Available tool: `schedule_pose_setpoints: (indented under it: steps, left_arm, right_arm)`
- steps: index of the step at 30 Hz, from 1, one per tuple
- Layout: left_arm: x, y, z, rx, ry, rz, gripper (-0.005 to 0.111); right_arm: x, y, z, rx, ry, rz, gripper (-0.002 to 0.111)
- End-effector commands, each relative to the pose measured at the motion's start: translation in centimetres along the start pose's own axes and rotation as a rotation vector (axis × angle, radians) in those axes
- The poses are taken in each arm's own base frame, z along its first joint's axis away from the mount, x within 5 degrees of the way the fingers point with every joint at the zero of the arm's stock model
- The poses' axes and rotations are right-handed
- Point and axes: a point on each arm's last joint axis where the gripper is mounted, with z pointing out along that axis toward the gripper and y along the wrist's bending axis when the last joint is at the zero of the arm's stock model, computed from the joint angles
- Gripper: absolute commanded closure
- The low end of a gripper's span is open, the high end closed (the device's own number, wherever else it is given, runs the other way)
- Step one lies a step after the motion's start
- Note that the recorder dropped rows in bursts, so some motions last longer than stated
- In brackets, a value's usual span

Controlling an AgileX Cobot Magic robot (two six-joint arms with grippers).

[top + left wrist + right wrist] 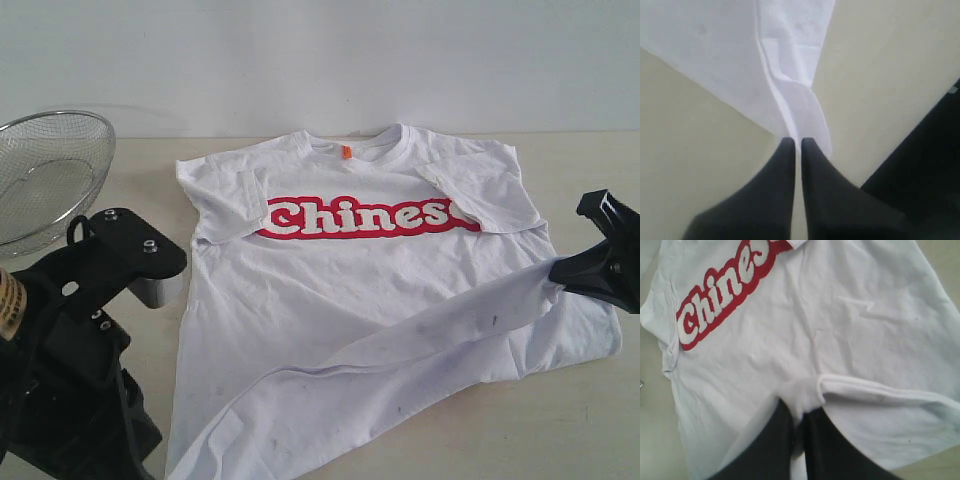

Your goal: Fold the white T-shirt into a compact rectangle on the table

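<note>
**Operator:** Left claw is clenched on my screen, jaws pressed together on nothing, with a corner of the white T-shirt beyond the tips. The cloth runs away from that corner in a narrow fold.

**Desk:** And the other one?

**Operator:** Right claw is clamped too, with a bunch of the hem pinched between its tips. The exterior view shows that edge held off the table at the shirt's right side.

**Desk:** Where does the shirt lie?

**Operator:** Front up on the table, collar toward the far wall. I can read the red-edged lettering across the chest, and the orange neck tag shows inside the collar. Both sleeves look turned in over the chest. The bottom hem is drawn into a raised ridge, slanting from the near-left corner up to the right claw and lying over the lower body of the shirt.

**Desk:** Anything else nearby?

**Operator:** A wire-mesh basket on the table at far left, apart from the shirt. My left arm fills the near-left corner.
</note>
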Motion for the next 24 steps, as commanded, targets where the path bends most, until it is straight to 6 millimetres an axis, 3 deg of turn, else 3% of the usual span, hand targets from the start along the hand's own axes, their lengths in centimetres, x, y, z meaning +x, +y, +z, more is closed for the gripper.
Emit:
schedule_pose_setpoints:
  steps: [1,7,14,16,24]
  left_arm:
    - [-0.2,0.3,-0.2,-0.106,-0.032,-0.016,0.102]
    - [-0.5,-0.1,-0.1,-0.059,-0.064,-0.021,0.097]
    - [-0.6,-1.3,-0.2,0.074,-0.067,-0.038,0.047]
    - [-0.6,-1.1,0.0,0.047,-0.054,-0.015,0.038]
    - [-0.9,-1.0,2.8,0.050,0.074,-0.044,0.037]
  right_arm:
    - [-0.2,0.0,-0.1,0.002,-0.014,-0.012,0.108]
    - [-0.2,0.1,-0.1,0.000,-0.012,-0.016,0.108]
    - [-0.2,0.1,0.0,0.001,-0.011,-0.018,0.108]
    - [-0.2,0.1,0.0,0.001,-0.011,-0.020,0.108]
    - [-0.2,0.1,0.0,-0.001,-0.010,-0.022,0.108]
